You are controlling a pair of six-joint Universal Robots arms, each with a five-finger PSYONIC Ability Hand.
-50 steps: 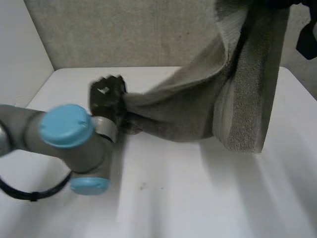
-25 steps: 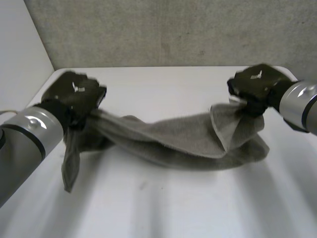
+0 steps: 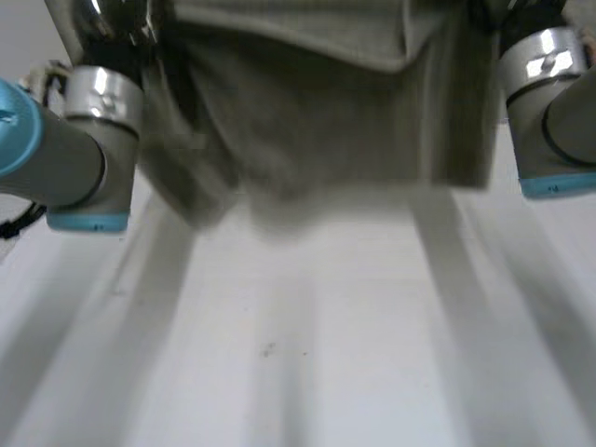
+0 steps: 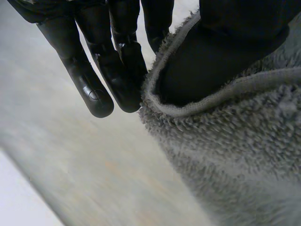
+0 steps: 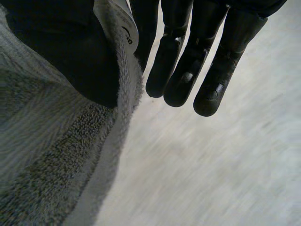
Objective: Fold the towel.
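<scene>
A grey towel (image 3: 317, 102) hangs in the air, spread between my two raised arms, its lower edge just above the white table (image 3: 307, 354). In the left wrist view my left hand (image 4: 117, 61) pinches a hemmed top edge of the towel (image 4: 235, 155) between its thumb and straight fingers. The right wrist view has my right hand (image 5: 188, 61) holding the towel (image 5: 42, 155) the same way, thumb pressed on the cloth beside a white label (image 5: 123, 26). The towel's left lower part bunches and sags a little.
The left forearm (image 3: 70, 149) and right forearm (image 3: 549, 102) frame the towel on either side. The table's near half lies bare below the hanging cloth. A grey wall stands behind the table.
Both hands have risen from table height, lifting the sagging towel off the table. It now hangs stretched between them.
</scene>
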